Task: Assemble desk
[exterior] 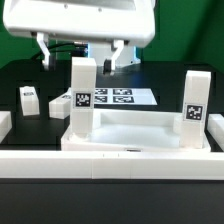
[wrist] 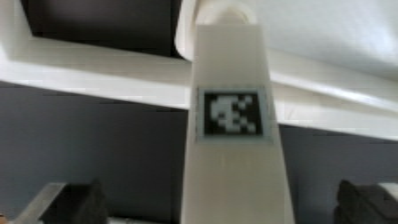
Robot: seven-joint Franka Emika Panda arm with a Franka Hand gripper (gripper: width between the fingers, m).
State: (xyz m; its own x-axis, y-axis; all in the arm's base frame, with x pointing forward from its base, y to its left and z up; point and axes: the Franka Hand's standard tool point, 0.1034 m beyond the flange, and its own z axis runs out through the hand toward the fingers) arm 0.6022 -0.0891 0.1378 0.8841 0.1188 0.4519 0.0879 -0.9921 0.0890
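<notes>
Desk tabletop is lying flat on the dark worktop at the front of the exterior view, rim upward. Two legs are standing upright on it: the first leg at the corner on the exterior view's left, and the second leg at the corner on the exterior view's right. A third leg and a fourth leg are waiting loose on the worktop, off the tabletop toward the exterior view's left. The fourth is sitting just beside the marker board.

The pincer is hanging directly over the first leg with its jaws spread wide, and it is gripping nothing. In the wrist view the leg's tagged face is running straight up the middle between the two dark fingers. A clear gap is showing on either side, so neither pad is touching it.

That alignment is what the next move is resting on. The leg's long axis is standing upright and lying at a slant to the pincer's own approach, with the leg centred between the jaws. A straight lift would be clearing it, I judge. A straight drop and squeeze would be catching it across its flat sides for a twist or a press.

Whether the first leg is fully seated in its corner socket is not showing, because its foot is hidden behind the tabletop's rim.
</notes>
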